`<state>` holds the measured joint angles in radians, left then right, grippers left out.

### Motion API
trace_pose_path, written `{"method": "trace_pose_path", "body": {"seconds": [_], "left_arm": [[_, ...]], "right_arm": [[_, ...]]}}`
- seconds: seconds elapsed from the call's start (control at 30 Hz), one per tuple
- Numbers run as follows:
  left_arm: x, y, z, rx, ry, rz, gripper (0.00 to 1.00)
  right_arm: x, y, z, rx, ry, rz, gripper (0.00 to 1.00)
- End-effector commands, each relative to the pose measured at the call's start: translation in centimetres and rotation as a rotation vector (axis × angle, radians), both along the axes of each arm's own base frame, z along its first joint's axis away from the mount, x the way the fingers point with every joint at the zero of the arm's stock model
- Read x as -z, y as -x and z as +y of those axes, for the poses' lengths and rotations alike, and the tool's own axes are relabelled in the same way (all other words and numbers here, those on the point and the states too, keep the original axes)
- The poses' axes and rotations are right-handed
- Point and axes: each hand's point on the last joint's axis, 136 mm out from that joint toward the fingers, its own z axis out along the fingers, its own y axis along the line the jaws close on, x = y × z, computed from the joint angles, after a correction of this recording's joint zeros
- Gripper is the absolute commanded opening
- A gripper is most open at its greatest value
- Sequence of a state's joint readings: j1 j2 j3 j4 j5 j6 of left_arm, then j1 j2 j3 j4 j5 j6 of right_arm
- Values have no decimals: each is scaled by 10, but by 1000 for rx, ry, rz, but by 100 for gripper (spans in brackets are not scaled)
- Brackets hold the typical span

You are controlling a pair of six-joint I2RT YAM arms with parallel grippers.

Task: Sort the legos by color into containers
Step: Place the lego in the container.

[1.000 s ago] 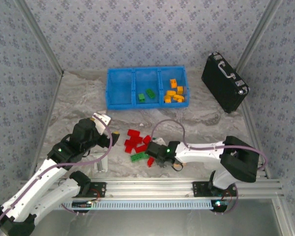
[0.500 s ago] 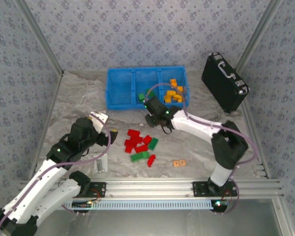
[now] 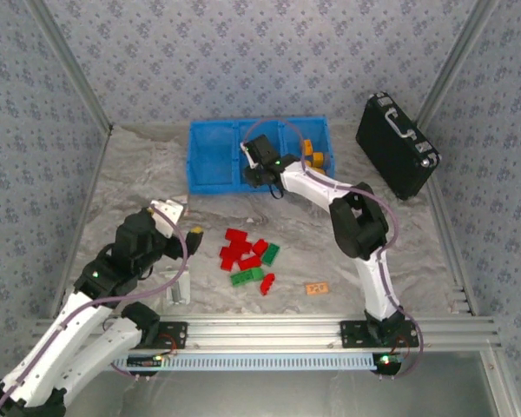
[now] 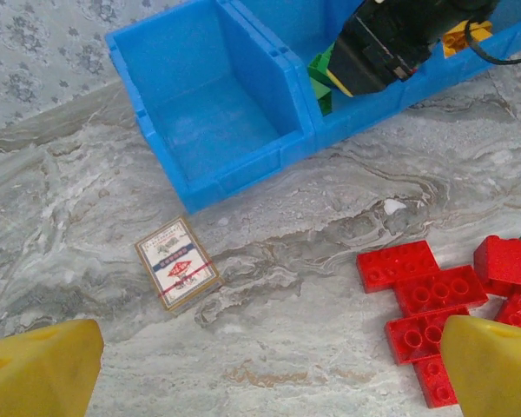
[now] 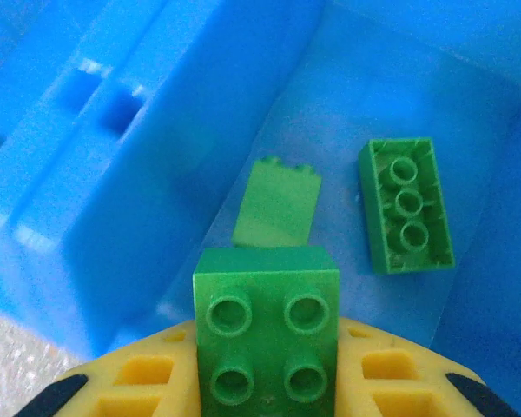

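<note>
My right gripper point(image 3: 257, 163) hangs over the middle compartment of the blue tray point(image 3: 215, 182), shut on a green two-by-two brick point(image 5: 267, 334) held between its yellow fingers point(image 5: 139, 382). Below it, two green bricks point(image 5: 406, 204) lie on that compartment's floor. Orange-yellow bricks point(image 3: 313, 156) sit in the right compartment, and the left compartment point(image 4: 213, 109) holds nothing. A pile of red bricks point(image 3: 239, 248) with two green ones point(image 3: 247, 277) lies mid-table. My left gripper point(image 4: 269, 373) stands open just left of the red bricks point(image 4: 425, 295), with nothing between its fingers.
A black case point(image 3: 398, 143) leans at the back right. A pale-orange tag point(image 3: 316, 287) lies right of the pile. A metal bracket point(image 3: 181, 291) rests near the left arm's base. A small card pack point(image 4: 177, 262) lies in front of the tray's left compartment.
My right gripper has gone from the pile near the front up to the tray's middle compartment, carrying the green brick. The left arm has shifted slightly back and left.
</note>
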<state>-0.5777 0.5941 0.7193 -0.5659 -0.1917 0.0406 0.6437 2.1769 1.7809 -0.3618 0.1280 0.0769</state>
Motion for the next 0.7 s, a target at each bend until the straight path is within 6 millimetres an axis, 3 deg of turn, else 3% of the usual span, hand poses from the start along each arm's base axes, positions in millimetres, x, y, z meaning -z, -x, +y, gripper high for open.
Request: {"method": "trace_pose_path", "body": {"seconds": [0.0, 0.2, 0.47, 0.67], "left_arm": [[0, -1, 4, -19, -2, -7, 100], [-1, -3, 3, -16, -11, -2, 100], [-4, -3, 6, -27, -3, -14, 100], [-1, -4, 1, -11, -4, 4, 100]], "right_arm": [[1, -17, 2, -4, -3, -6, 29], [19, -30, 10, -10, -13, 7, 29], [45, -43, 4, 30, -15, 51, 32], [43, -40, 4, 11, -18, 51, 53]]}}
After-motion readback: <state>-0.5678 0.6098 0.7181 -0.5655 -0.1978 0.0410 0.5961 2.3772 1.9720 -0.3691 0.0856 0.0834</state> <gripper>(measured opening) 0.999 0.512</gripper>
